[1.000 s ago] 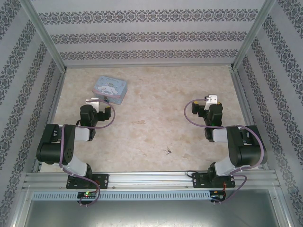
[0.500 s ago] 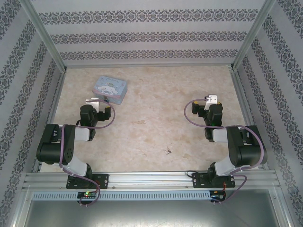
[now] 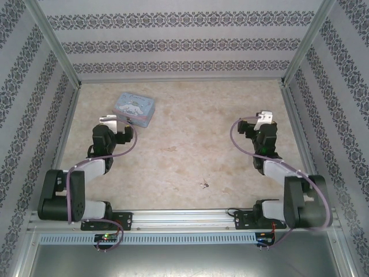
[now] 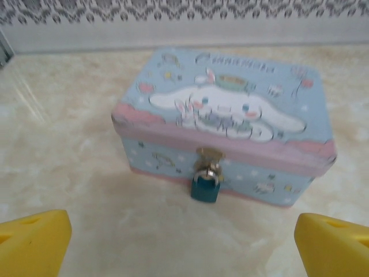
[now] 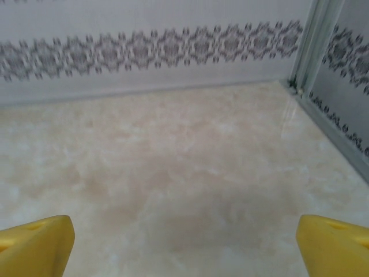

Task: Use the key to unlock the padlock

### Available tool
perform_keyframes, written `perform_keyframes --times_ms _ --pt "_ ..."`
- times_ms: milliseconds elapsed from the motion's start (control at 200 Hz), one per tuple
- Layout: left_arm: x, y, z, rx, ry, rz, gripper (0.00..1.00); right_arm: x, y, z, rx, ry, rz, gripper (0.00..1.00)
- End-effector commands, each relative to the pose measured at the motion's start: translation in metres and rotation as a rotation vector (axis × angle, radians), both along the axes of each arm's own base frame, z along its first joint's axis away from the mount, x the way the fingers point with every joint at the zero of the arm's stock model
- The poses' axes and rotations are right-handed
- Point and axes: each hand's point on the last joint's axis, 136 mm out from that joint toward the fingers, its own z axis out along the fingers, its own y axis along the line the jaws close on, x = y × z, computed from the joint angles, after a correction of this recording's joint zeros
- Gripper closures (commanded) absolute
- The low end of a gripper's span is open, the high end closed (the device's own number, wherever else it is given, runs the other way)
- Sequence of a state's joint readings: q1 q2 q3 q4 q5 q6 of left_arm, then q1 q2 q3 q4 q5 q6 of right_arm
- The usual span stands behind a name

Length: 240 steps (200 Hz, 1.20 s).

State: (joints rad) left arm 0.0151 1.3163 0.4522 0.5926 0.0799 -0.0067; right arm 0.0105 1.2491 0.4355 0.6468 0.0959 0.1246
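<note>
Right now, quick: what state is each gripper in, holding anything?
Left gripper: open, holding nothing, facing the padlock hung on the tin box.
Right gripper: open, holding nothing.

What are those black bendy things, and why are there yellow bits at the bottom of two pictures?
Those are two robot arms bolted to a pale marbled table. One picture looks down from above; the other two come from wrist cameras, and the yellow bits are finger pads. The left hand faces a pastel-blue cartoon tin box, locked by a tiny blue padlock on its front clasp. The right hand faces the patterned wall. What looks like a tiny dark metal key lies between the arms. Both hands are open and hold nothing.
</note>
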Motion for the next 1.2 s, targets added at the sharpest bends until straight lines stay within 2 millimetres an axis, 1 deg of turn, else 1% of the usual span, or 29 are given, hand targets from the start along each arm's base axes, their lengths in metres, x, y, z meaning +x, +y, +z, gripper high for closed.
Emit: perform_keyframes --times_ms 0,45,105,145,255,315,340,350,385,400,450,460,495,515,530,545,585,615,625,670,774,814,829,844,899,939,984,1094,1194 --pt "-0.002 -0.001 0.023 -0.054 0.003 0.006 0.0 -0.003 -0.001 0.009 0.268 0.01 -0.035 0.02" --pt "-0.001 0.001 0.035 -0.065 0.006 0.02 0.0 -0.004 0.0 0.011 0.39 -0.004 -0.041 0.02" --pt "0.002 0.003 0.05 -0.076 0.012 0.037 0.0 -0.002 0.014 0.017 0.487 0.0 0.056 0.02" --pt "0.005 0.004 0.06 -0.085 0.016 0.05 0.0 0.0 0.022 0.017 0.524 0.02 0.096 0.02" --pt "0.017 0.013 0.077 -0.099 0.052 0.106 0.0 0.003 0.049 0.009 0.633 0.084 0.224 0.02" --pt "0.027 0.018 0.081 -0.113 0.095 0.124 0.0 0.003 0.061 -0.002 0.701 0.146 0.268 0.02" --pt "0.032 0.018 0.08 -0.125 0.119 0.12 0.0 0.003 0.066 -0.006 0.733 0.169 0.291 0.02" --pt "0.035 0.018 0.082 -0.13 0.118 0.115 0.0 0.003 0.068 -0.007 0.742 0.174 0.3 0.02" --pt "0.042 0.017 0.077 -0.15 0.164 0.098 0.0 0.001 0.075 -0.013 0.779 0.203 0.325 0.02" --pt "0.046 0.017 0.079 -0.157 0.175 0.091 0.0 0.0 0.078 -0.015 0.796 0.214 0.33 0.02" --pt "0.059 0.015 0.073 -0.181 0.243 0.065 0.0 -0.003 0.086 -0.022 0.837 0.248 0.342 0.02" --pt "0.061 0.016 0.074 -0.185 0.249 0.061 0.0 -0.004 0.088 -0.023 0.843 0.254 0.344 0.02" --pt "0.069 0.015 0.067 -0.197 0.307 0.044 0.0 -0.007 0.094 -0.027 0.859 0.279 0.354 0.02" --pt "0.074 0.015 0.064 -0.201 0.331 0.036 0.0 -0.009 0.098 -0.029 0.864 0.289 0.36 0.03" --pt "0.077 0.016 0.058 -0.204 0.358 0.031 0.0 -0.011 0.101 -0.031 0.865 0.297 0.366 0.03" --pt "0.081 0.016 0.06 -0.207 0.365 0.024 0.0 -0.012 0.103 -0.031 0.865 0.303 0.371 0.03" --pt "0.09 0.017 0.051 -0.216 0.401 0.006 0.0 -0.017 0.109 -0.036 0.861 0.327 0.369 0.03" --pt "0.095 0.019 0.047 -0.224 0.419 0.002 0.0 -0.02 0.113 -0.038 0.854 0.338 0.368 0.02" --pt "0.097 0.02 0.043 -0.229 0.431 0.002 0.0 -0.021 0.115 -0.038 0.851 0.341 0.37 0.02" --pt "0.106 0.025 0.039 -0.246 0.446 -0.002 0.0 -0.027 0.12 -0.043 0.834 0.362 0.362 0.02" --pt "0.124 0.037 0.025 -0.277 0.48 0.007 0.0 -0.042 0.125 -0.052 0.794 0.4 0.338 0.02" --pt "0.132 0.041 0.024 -0.283 0.483 0.007 0.0 -0.047 0.127 -0.055 0.789 0.407 0.34 0.02" --pt "0.134 0.041 0.019 -0.288 0.493 0.006 0.0 -0.05 0.128 -0.055 0.788 0.412 0.345 0.02" --pt "0.138 0.042 0.022 -0.289 0.486 0.005 0.0 -0.052 0.129 -0.056 0.788 0.415 0.349 0.02" --pt "0.147 0.043 0.016 -0.301 0.498 -0.006 0.0 -0.06 0.133 -0.057 0.788 0.427 0.372 0.03" --pt "0.153 0.041 0.011 -0.312 0.511 -0.018 0.0 -0.066 0.138 -0.057 0.787 0.435 0.398 0.07" --pt "0.161 0.04 0.008 -0.322 0.518 -0.033 0.0 -0.071 0.141 -0.056 0.789 0.443 0.417 0.09" --pt "0.174 0.032 -0.006 -0.374 0.542 -0.074 0.0 -0.081 0.142 -0.056 0.765 0.474 0.413 0.09" --pt "0.182 0.021 -0.02 -0.446 0.572 -0.118 0.0 -0.089 0.141 -0.057 0.686 0.517 0.389 0.07"
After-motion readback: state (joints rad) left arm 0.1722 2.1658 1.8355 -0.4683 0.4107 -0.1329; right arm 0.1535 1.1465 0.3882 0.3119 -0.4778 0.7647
